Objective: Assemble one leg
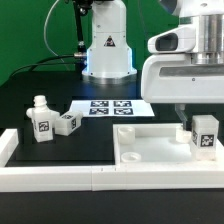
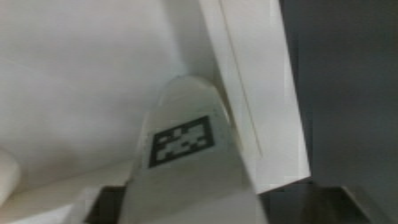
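Observation:
My gripper [image 1: 198,120] is at the exterior view's right, closing on a leg [image 1: 205,136], a small white block with a black-and-white tag. The leg is at the right end of the large white tray-like part [image 1: 150,150], at or just above its surface. In the wrist view the leg [image 2: 185,130] runs out between my fingers [image 2: 114,206], tag facing the camera, over the tray's white surface and next to its raised rim [image 2: 240,70]. Two more legs [image 1: 40,120] [image 1: 68,122] lie on the black table at the left.
The marker board [image 1: 108,107] lies mid-table behind the tray-like part. The robot's white base [image 1: 107,45] stands at the back. A white L-shaped fence [image 1: 60,176] runs along the table's front and left edges.

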`<action>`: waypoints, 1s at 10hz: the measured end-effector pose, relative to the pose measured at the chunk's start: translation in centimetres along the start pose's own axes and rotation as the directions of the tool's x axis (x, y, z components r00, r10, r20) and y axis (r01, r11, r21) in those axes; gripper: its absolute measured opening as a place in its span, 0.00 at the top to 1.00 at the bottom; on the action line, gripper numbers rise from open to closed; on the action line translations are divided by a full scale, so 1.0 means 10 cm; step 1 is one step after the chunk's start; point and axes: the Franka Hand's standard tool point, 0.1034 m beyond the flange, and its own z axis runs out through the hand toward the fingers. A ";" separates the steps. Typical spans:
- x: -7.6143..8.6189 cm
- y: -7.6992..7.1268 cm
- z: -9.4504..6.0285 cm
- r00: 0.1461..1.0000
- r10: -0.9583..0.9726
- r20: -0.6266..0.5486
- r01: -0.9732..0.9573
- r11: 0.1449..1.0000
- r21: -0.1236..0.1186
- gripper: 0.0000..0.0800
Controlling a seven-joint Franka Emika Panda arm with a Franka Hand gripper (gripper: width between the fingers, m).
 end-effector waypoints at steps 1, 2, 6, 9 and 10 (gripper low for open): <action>0.00 0.04 0.01 0.999 0.047 0.002 -0.047 0.999 -0.005 0.55; 0.00 0.05 0.01 0.993 0.116 0.001 -0.116 0.993 -0.008 0.64; 0.05 0.35 -0.01 0.875 0.482 -0.051 -0.485 0.871 -0.076 0.64; 0.07 0.47 -0.02 0.834 0.547 -0.072 -0.552 0.830 -0.084 0.63; 0.07 0.47 -0.02 0.838 0.540 -0.071 -0.545 0.834 -0.085 0.63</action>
